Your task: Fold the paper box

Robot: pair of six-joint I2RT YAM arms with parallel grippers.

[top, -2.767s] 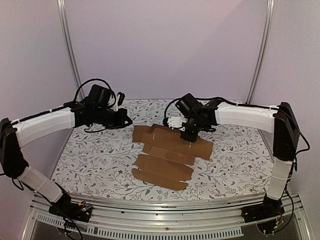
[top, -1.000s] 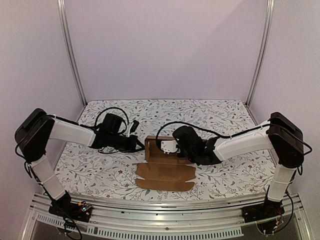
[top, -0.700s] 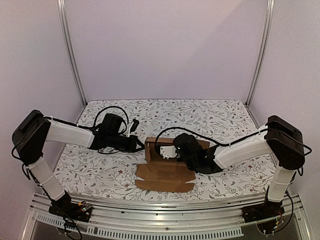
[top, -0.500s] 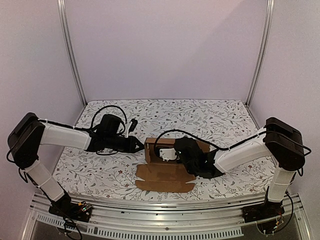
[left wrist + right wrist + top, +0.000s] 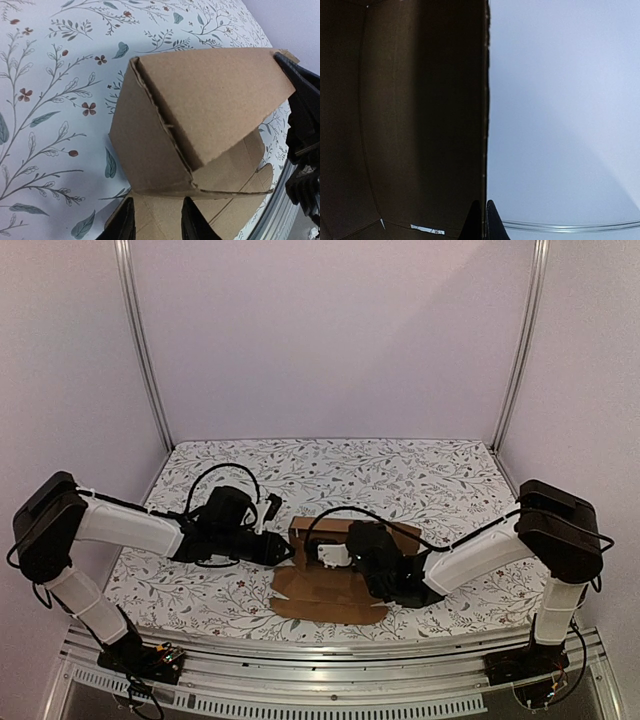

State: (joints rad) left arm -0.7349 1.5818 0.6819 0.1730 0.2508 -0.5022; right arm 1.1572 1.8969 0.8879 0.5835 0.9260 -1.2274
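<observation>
The paper box (image 5: 335,595) is brown cardboard, part folded: its near panel lies flat and its far part (image 5: 312,533) stands up. In the left wrist view the paper box (image 5: 200,100) shows a raised side wall with a flap folded over it. My left gripper (image 5: 288,550) is at the box's left end, open, its fingertips (image 5: 125,222) apart over the flat panel and holding nothing. My right gripper (image 5: 338,558) reaches in from the right. In the right wrist view my right gripper (image 5: 484,220) is shut on the thin edge of a cardboard wall (image 5: 420,125).
The table wears a white floral cloth (image 5: 200,590). Metal frame posts (image 5: 140,350) stand at the back corners and a rail (image 5: 330,670) runs along the near edge. Black cables (image 5: 225,475) loop above the left wrist. The right arm's black body (image 5: 305,150) sits by the box's right side.
My left gripper's jaws have parted and it has slid toward the box's near left corner. The right gripper has drawn the gripped wall nearer, tilting it over.
</observation>
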